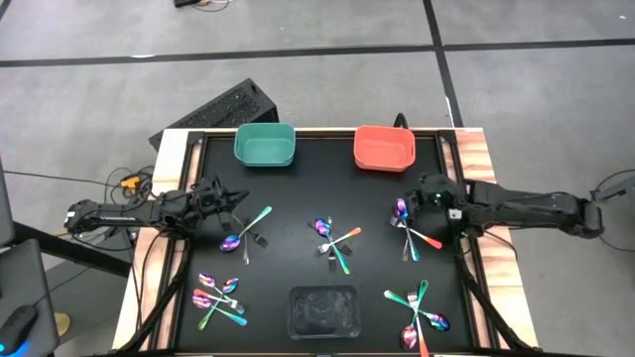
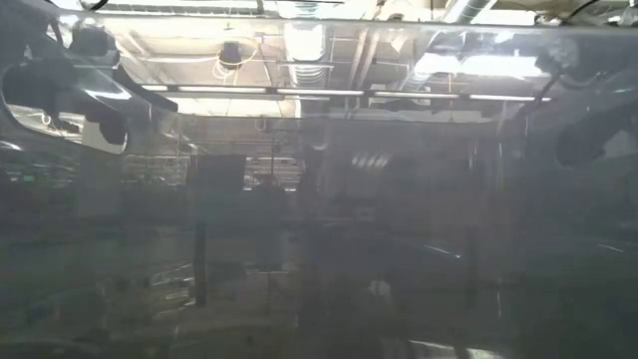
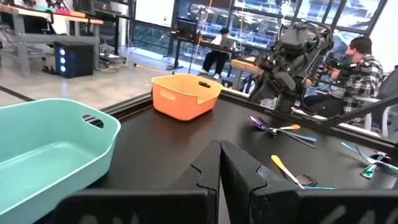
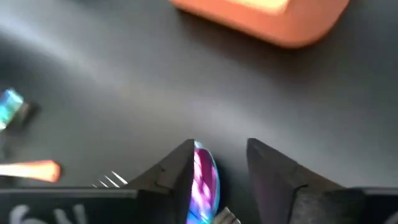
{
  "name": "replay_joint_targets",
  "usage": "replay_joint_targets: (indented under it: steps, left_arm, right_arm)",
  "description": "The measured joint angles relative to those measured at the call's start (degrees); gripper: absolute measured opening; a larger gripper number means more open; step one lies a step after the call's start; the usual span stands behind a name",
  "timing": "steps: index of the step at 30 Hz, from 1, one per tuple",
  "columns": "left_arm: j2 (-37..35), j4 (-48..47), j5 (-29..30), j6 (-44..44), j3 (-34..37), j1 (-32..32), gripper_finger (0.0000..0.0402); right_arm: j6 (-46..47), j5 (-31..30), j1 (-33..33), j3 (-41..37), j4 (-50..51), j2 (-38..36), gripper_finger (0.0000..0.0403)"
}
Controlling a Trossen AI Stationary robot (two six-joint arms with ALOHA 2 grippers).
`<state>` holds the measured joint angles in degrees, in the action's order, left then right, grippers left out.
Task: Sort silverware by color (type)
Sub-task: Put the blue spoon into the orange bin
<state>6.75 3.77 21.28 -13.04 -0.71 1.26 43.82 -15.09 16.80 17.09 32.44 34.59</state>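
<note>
Right tool point(image 4: 219, 163) stands partly open astride a rainbow spoon point(image 4: 204, 180); left tool point(image 3: 219, 163) is closed, empty.

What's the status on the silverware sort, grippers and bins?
Right gripper open, straddling a rainbow spoon head near the orange bin. Left gripper shut, empty, by the teal bin. Both bins look empty; nothing blocking.

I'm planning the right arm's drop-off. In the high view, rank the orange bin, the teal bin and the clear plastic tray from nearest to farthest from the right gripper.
From the right gripper:
1. Orange bin, at the back edge, right of middle.
2. Clear plastic tray, front centre.
3. Teal bin, at the back edge, left of middle.
</note>
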Motion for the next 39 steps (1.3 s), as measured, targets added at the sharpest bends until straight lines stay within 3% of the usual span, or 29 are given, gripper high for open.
replay_joint_targets:
  steps: [7, 10, 16, 22, 30, 35, 39]
  left_arm:
    - [0.0, 0.0, 0.4, 0.4, 0.0, 0.0, 0.0000]
    - [0.0, 0.0, 1.2, 1.9, 0.0, 0.0, 0.0000]
    - [0.0, 0.5, 8.4, 6.7, 0.0, 0.0, 0.0000]
    - [0.0, 0.6, 10.5, 11.8, 0.0, 0.0, 0.0000]
    - [0.0, 0.7, 15.2, 16.1, 0.0, 0.0, 0.0000]
    - [0.0, 0.7, 16.1, 19.2, 0.0, 0.0, 0.0000]
    - [0.0, 0.7, 16.1, 19.8, 0.0, 0.0, 0.0000]
  right_arm:
    - [-4.8, 8.9, 2.3, 0.1, -3.6, 11.1, 0.0207]
    - [-6.4, 9.6, 2.5, 0.1, -5.1, 14.5, 0.0206]
    - [-9.5, 10.7, 2.5, 0.3, -8.1, 20.6, 0.0195]
    - [-11.5, 11.4, 2.4, 0.4, -13.2, 24.9, 0.0148]
    - [-9.4, 13.9, 0.9, 0.2, -19.8, 25.3, 0.0014]
    - [-6.8, 12.0, -2.3, 2.4, -17.2, 24.6, 0.0007]
    - [-6.8, 2.7, -5.6, 7.2, -8.7, 24.7, 0.0005]
